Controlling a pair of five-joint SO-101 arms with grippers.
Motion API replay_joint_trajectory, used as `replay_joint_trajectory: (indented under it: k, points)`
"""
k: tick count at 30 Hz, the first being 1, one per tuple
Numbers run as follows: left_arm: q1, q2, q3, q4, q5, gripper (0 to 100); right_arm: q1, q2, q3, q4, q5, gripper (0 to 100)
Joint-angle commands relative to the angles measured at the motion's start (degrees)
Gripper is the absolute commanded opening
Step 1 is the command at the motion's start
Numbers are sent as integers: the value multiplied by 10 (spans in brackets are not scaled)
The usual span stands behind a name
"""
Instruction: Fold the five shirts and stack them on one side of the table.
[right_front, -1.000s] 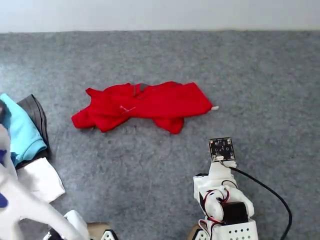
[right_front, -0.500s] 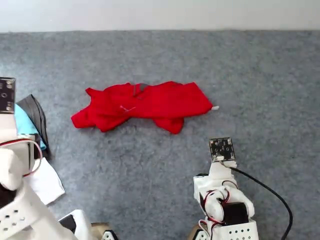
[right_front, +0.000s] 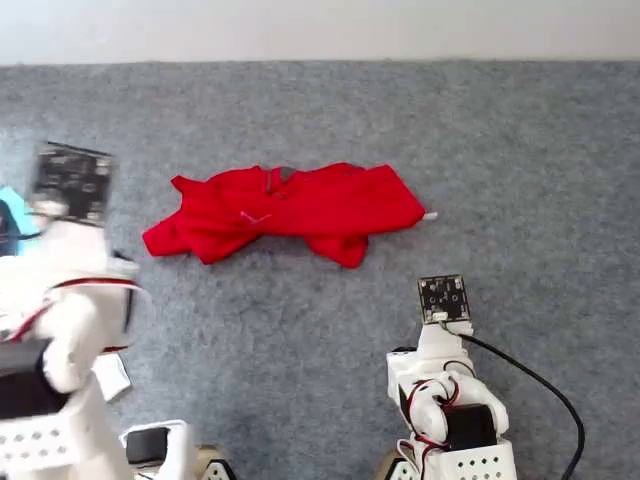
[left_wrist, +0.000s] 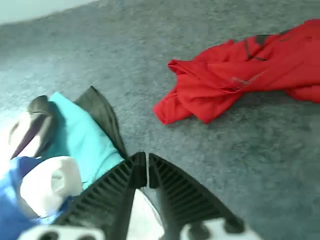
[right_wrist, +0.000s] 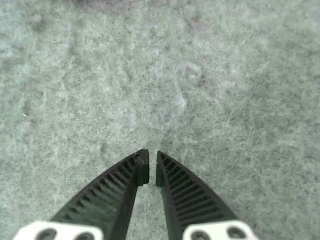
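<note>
- High view: the red shirt (right_front: 285, 212) lies crumpled and unfolded near the middle of the grey table (right_front: 520, 150), stretched out from left to right, with nothing touching it.
- The left arm (right_front: 70, 300) stands at the near left, to the left of the red shirt and apart from it.
- The right arm (right_front: 445, 400) sits at the near right, nearer than the red shirt and well apart from it.
- Left wrist view: the left gripper (left_wrist: 141, 171) has its jaws pressed together with nothing between them.
- It hangs over the near edge of a pile at the table's left side, where a teal shirt (left_wrist: 80, 135) rests on a dark shirt (left_wrist: 102, 117).
- The red shirt (left_wrist: 240, 80) lies beyond and to the right of that pile, with bare table between them.
- Right wrist view: the right gripper (right_wrist: 149, 169) is closed and empty, its tips almost meeting over bare grey table (right_wrist: 200, 75).
</note>
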Motion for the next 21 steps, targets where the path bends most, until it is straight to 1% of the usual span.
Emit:
replay_joint_trajectory:
  k: [1,4,6,8,9,11,13,15,17,21]
  points:
    - [75,2,54,-3,20,15,-1,-2,9,4,-4,43]
    - [80,2,93,-32,19,17,1,-2,8,-7,2,43]
    - [80,2,105,-46,18,17,9,-2,7,-30,51,44]
    - [79,2,110,-49,2,17,47,-2,-4,-73,89,40]
    - [77,2,110,-49,-4,17,71,-1,-11,-102,87,39]
    - [56,1,113,-48,-11,17,102,7,-33,-151,97,39]
    - [25,1,113,-52,-12,17,105,22,-63,-164,118,39]
    - [-1,1,114,-59,-12,17,104,52,-102,-165,120,39]
    - [-10,2,114,-60,-12,18,104,103,-139,-163,120,39]
    - [18,2,123,-90,-12,19,108,225,-216,-156,120,39]
